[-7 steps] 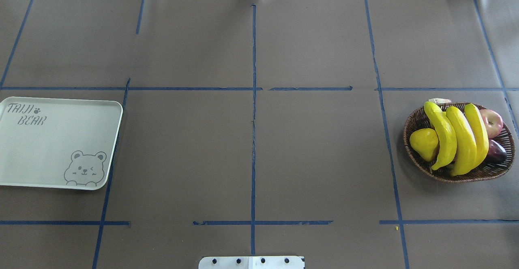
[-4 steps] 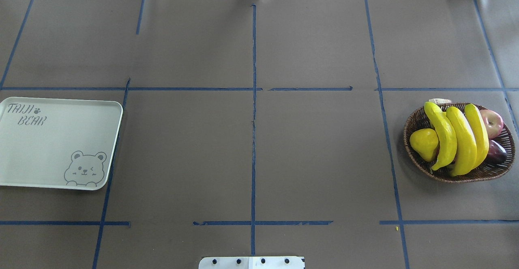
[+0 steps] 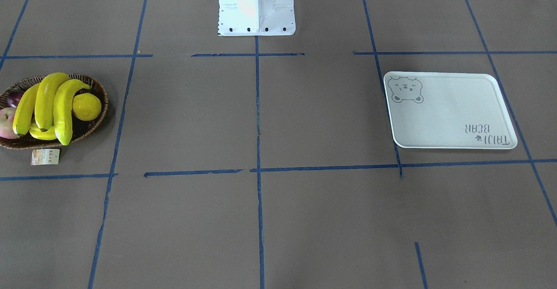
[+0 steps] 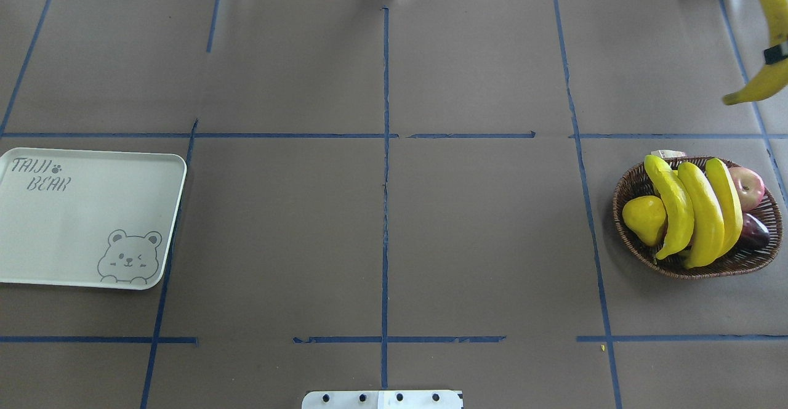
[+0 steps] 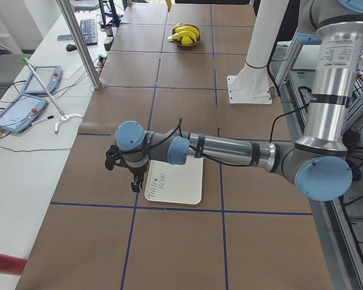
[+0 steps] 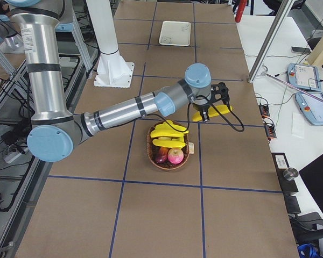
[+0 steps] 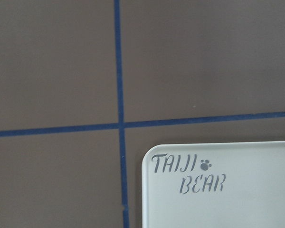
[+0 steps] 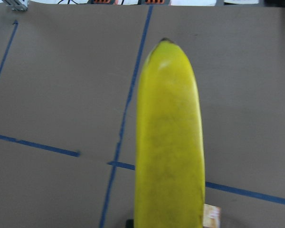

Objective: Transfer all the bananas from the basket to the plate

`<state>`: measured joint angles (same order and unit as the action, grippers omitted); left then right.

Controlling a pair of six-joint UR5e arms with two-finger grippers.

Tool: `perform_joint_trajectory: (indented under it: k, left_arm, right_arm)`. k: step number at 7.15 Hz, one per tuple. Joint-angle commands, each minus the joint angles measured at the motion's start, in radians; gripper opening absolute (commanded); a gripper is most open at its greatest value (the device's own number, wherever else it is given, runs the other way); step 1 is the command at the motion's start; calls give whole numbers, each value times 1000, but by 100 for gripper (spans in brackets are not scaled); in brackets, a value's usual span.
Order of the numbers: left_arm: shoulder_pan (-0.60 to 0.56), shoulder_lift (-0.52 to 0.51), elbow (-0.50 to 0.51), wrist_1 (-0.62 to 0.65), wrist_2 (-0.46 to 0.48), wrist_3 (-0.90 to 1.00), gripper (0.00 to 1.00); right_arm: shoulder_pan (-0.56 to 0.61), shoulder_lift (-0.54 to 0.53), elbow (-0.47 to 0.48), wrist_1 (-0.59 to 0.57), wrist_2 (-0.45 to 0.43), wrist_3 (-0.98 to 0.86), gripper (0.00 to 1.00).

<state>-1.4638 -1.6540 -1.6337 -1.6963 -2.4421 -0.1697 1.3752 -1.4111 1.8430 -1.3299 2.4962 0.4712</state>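
My right gripper (image 6: pixel 209 108) is shut on a banana (image 4: pixel 771 33) and holds it in the air beyond the basket (image 4: pixel 618 202), at the overhead view's top right edge. That banana stands in the middle of the right wrist view (image 8: pixel 170 142). Three more bananas (image 4: pixel 705 212) lie side by side across the basket, also in the front view (image 3: pixel 45 99). The white-grey bear plate (image 4: pixel 80 224) lies bare at the table's left. My left gripper (image 5: pixel 132 180) hovers by the plate's lettered corner (image 7: pixel 218 190); I cannot tell whether it is open.
The basket also holds a yellow pear (image 4: pixel 643 217), a red apple (image 4: pixel 748 186) and a dark purple fruit (image 4: pixel 754 230). Its paper tag (image 3: pixel 45 156) lies on the table beside it. The robot's white base (image 3: pixel 256 6) stands at the near edge.
The held banana has come into the overhead view at the top right; it was out of view before. The basket's contents and the plate have not moved.
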Motion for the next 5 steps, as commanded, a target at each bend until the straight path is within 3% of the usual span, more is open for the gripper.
perform_joint_trajectory:
  k: [1,2,4,5]
  left_arm:
    - [194,-28,-2,-328,3,-448,100]
    - [242,-58,5,-482,3,-628,100]
    - [365,-185,3,-621,8,-994,99]
    - [408,-225,-6,-676,17,-1121,99]
  right_arm:
    - [-170,140,7,1,1,284,1]
    - [-250,164,48,3,-3,364,1]
    - [-376,237,83,4,-28,475,1]
    - [-486,285,108,15,-148,577,2]
